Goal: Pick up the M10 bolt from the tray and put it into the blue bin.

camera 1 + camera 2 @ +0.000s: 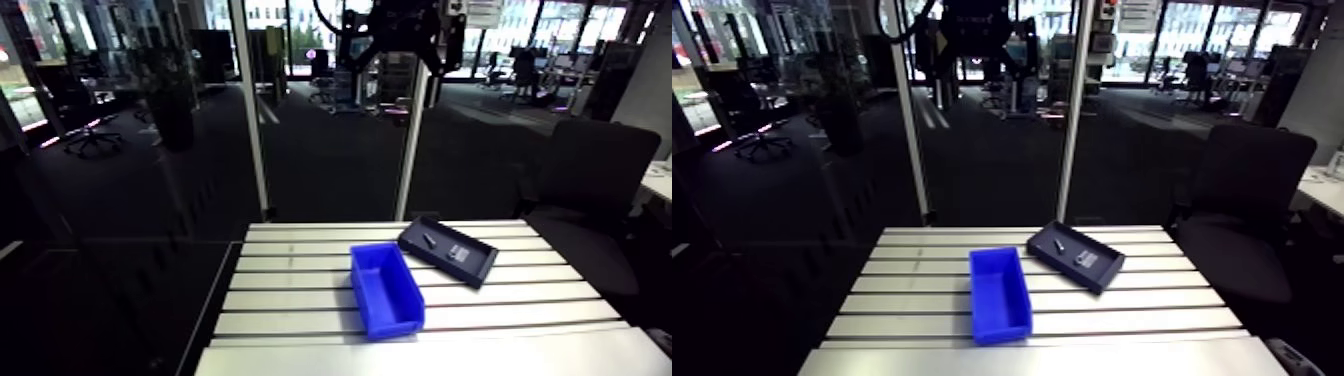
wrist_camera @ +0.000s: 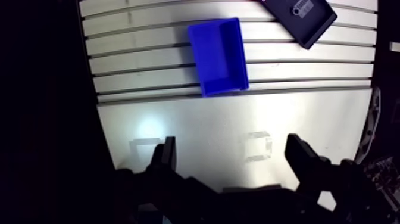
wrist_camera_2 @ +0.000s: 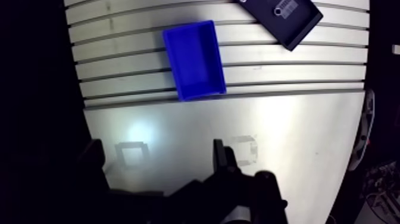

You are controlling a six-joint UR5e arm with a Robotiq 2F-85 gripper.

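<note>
My jaws are wide open with nothing between them: in the wrist view both fingers [image 2: 166, 155] stand far apart above the smooth front strip of the worktop [image 1: 290, 300]. They are clear of its surface and well back from everything on it. On that strip, under and just ahead of the fingers, are two pale square marks [image 2: 259, 146], one near each finger, with a bright patch of reflected light beside one of them. Ahead of me, on the slotted part of the worktop, sits the blue bin [image 1: 386, 290], its long side running across the slots and its open top facing up. The black tray [image 1: 470, 265] lies past the bin's far corner, turned at an angle to the slots. It is near the bin, and the wrist view shows a gap between them. The bolt [image 1: 429, 240] is in the tray, a small grey piece toward the tray's far end, too small for me to tell how it lies. A pale label [image 1: 458, 253] shows nearer the tray's middle, apart from the bolt. The wrist view takes in only part of the tray, where the label sits beside a small round thing [image 2: 296, 10] that I cannot identify. I cannot pick out the bolt in that view.
</note>
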